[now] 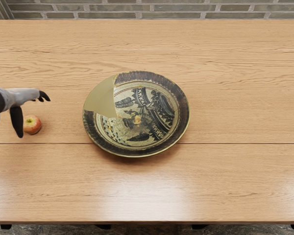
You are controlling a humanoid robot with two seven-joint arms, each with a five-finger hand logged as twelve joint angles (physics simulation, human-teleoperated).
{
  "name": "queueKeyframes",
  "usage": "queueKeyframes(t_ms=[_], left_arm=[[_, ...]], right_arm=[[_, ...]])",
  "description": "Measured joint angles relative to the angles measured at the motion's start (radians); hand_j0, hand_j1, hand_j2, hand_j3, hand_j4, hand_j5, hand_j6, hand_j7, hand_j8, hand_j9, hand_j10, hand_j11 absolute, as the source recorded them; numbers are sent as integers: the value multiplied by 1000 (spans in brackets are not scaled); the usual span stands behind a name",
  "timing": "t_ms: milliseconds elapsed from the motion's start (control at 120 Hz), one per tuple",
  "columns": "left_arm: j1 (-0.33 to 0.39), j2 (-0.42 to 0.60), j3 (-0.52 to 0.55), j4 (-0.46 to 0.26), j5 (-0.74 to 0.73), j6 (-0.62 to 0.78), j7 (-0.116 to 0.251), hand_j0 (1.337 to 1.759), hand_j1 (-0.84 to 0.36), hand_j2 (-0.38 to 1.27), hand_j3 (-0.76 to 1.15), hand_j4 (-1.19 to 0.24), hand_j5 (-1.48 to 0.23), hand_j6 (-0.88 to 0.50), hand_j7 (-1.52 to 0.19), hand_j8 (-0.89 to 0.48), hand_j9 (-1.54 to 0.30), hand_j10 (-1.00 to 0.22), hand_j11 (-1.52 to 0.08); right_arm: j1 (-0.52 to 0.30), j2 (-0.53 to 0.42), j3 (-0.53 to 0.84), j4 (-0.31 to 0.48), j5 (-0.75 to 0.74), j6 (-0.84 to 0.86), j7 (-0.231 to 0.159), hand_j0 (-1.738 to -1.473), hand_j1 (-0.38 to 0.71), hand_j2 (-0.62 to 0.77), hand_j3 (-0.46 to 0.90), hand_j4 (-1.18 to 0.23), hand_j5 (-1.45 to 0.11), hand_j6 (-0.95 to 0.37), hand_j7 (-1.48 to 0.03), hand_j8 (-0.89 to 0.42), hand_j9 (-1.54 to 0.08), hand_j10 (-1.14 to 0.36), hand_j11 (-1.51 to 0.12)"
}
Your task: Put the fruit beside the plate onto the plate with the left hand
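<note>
Near the left edge of the tabletop [225, 171], the left hand [19, 99] hovers close over the apple [32, 124]; its fingers [43, 96] are apart and hold nothing; the dark tips point rightward above the fruit, while the thumb [16, 122] hangs down just beside the apple's left flank; whether it touches the skin I cannot tell.

The apple sits upright on the wood, red and yellow, well apart from the plate [183, 115]; the plate lies flat at the middle of the tabletop, a wide patterned dish with a dark rim, and nothing rests in it; a plain tan patch [102, 98] covers its upper left part, and what that is I cannot say.

Judged from this, the task is at its opening; the reach looks nearly finished, yet no grasp is made, no lift is begun, and the carry to the plate and the release are all left to do. The next step seems to call for the hand to settle lower and the fingers to close round the apple from above; the fruit is small and round, so a loose pinch may let it roll away toward the edge.

No right arm shows anywhere.
</note>
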Motion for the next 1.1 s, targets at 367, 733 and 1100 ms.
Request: queueKeyframes(t_ms=[367,733,1100], left_arm=[[89,-35,16,37,133,161,0,1658,112,45,0,-210,-263,-212,-262,-212,-262,-209,-262],[143,-58,73,52,150,245,0,1658,114,45,0,-209,-260,-211,-260,-210,-260,-207,-259],[143,-86,76,86,172,276,0,1658,110,46,0,-211,-265,-213,-264,-213,-264,-210,-263]], right_arm=[[0,0,0,0,0,0,0,-1658,-334,-3,0,-13,-17,-13,-17,-13,-17,-13,-17],[0,0,0,1,0,0,0,-1658,-334,-3,0,-13,-17,-13,-17,-13,-17,-13,-17],[0,0,0,1,0,0,0,-1658,-334,-3,0,-13,-17,-13,-17,-13,-17,-13,-17]])
